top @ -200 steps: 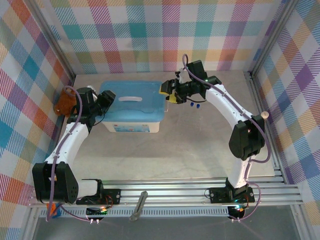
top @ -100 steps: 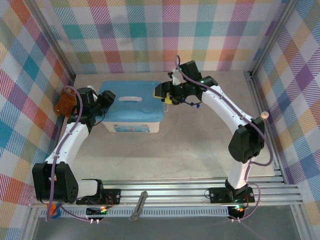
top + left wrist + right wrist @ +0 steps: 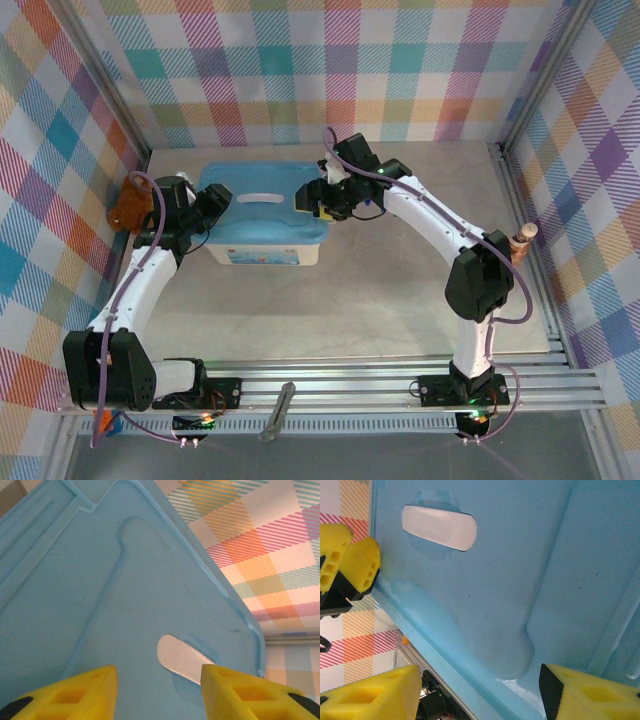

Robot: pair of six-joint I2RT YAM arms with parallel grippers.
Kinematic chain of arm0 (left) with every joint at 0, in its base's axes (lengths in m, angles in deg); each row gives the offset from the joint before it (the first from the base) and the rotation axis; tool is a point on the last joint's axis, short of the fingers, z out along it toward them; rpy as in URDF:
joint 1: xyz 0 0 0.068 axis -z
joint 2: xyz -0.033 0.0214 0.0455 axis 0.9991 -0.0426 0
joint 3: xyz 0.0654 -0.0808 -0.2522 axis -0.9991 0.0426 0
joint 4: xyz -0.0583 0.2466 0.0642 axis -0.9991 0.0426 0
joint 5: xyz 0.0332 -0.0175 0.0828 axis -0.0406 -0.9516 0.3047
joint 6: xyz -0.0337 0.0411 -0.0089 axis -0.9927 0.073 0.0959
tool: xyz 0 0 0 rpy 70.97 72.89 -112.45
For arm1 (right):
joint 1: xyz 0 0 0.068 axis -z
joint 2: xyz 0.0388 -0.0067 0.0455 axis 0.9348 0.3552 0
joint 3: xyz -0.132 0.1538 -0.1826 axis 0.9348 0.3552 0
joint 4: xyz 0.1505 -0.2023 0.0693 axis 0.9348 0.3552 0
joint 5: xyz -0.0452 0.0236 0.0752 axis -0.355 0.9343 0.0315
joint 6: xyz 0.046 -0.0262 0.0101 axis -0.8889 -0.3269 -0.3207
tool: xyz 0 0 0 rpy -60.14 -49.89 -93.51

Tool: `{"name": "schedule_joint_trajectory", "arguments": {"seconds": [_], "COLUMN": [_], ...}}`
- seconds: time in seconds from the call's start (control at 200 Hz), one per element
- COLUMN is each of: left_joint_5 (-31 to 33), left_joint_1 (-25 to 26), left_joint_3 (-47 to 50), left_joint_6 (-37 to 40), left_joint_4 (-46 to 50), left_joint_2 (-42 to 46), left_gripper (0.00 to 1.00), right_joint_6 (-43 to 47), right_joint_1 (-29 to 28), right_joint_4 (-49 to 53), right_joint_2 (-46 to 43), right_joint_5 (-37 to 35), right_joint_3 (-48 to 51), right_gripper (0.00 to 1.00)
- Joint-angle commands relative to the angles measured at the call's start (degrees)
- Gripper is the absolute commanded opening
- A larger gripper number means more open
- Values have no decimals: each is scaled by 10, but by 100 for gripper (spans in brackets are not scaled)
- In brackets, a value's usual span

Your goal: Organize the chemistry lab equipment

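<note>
Just under right end effector (image 3: pixel 480 682), lid (image 3: pixel 490 575)

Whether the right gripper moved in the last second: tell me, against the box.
Yes. Seen from above, the right gripper has shifted left, from the right edge of the blue lid to over its right end.

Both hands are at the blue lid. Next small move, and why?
Probably lower the right hand onto the right edge of the blue lid and close. It hovers open over that end; the left hand sits open at the opposite end, so a two-sided lift off the white bin looks set up.
</note>
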Motion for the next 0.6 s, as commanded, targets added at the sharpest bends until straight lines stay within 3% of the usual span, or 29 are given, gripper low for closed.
{"name": "schedule_joint_trajectory", "arguments": {"seconds": [0.0,0.175,0.36,0.595], "left_joint_5": [20,49,89,76], "left_joint_1": [4,-8,-34,-102], "left_joint_3": [-31,-95,-154,-160], "left_joint_6": [39,78,133,180], "left_joint_4": [58,106,164,192], "left_joint_2": [23,34,25,6], "left_gripper": [48,48,49,57], "right_joint_6": [18,28,51,66], "right_joint_1": [0,-1,-1,-1], "right_joint_4": [12,12,53,68], "right_joint_2": [-5,-42,-72,-89], "right_joint_5": [-17,-25,-96,-146], "right_joint_3": [-3,-29,-47,-9], "right_gripper": [66,67,69,77]}}
